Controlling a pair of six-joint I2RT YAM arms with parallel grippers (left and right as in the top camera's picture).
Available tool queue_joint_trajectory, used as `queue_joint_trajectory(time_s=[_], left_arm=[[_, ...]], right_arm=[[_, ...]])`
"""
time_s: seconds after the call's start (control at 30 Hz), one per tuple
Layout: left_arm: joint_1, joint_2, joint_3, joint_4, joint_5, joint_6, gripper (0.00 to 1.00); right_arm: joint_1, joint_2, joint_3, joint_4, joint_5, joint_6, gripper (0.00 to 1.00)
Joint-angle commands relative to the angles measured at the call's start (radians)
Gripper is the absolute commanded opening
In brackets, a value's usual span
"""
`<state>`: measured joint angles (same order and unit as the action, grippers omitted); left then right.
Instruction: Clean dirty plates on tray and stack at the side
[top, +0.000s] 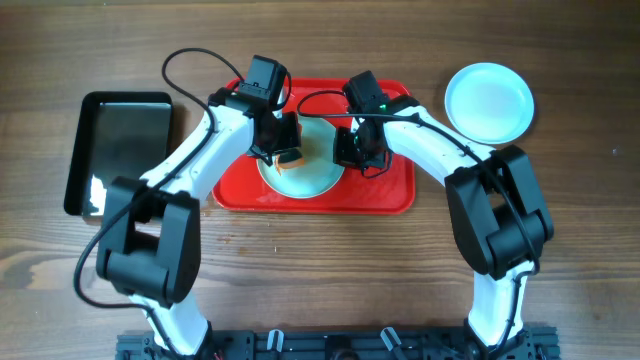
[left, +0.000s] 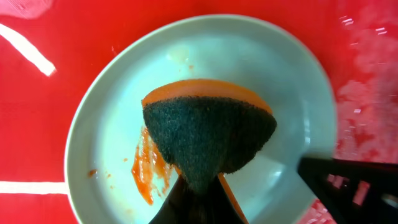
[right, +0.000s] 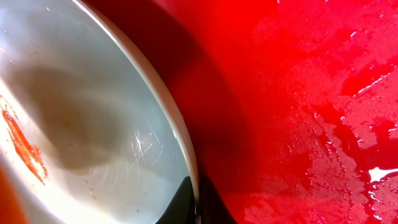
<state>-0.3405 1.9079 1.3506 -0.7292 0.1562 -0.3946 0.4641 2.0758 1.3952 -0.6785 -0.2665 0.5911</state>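
Overhead: a big bright red plastic tray (top: 390, 195) sits mid wooden table (top: 320, 285), w/ a pale mint-white round plate (top: 310, 180) lying left of its centre. The left fingers (top: 287, 138) are over that plate, clamped on an orange sponge w/ dark scouring face (top: 290, 157). The right fingers (top: 352, 150) are at the plate's right edge. A second pale mint-white plate (top: 489, 102) lies on the table off the tray's right end, apart from it. A glossy black rectangular tray (top: 120, 150) is at far left.

Left wrist: the sponge (left: 208, 137) is pinched at its lower tip, scouring side up, over the plate's (left: 249, 68) middle; can't tell if it touches. An orange smear (left: 146, 168) streaks the plate just left of it.

Right wrist: the plate's (right: 93, 112) rim runs down btwn the two dark fingers (right: 196, 202), which are closed on it. The tray's (right: 298, 93) surface looks wet.
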Motion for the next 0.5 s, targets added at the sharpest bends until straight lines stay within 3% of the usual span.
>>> queue_joint_trajectory(time_s=[0.0, 0.2, 0.47], left_arm=[[-0.010, 0.046, 0.003, 0.018, 0.046, -0.007, 0.04], [-0.068, 0.071, 0.003, 0.050, 0.079, -0.010, 0.04], [-0.089, 0.072, -0.010, 0.060, 0.004, -0.010, 0.04]], right_arm=[[0.008, 0.040, -0.029, -0.006, 0.017, 0.015, 0.04], [0.008, 0.040, -0.028, -0.014, 0.018, 0.014, 0.04], [0.008, 0.040, -0.029, -0.039, 0.040, 0.011, 0.04]])
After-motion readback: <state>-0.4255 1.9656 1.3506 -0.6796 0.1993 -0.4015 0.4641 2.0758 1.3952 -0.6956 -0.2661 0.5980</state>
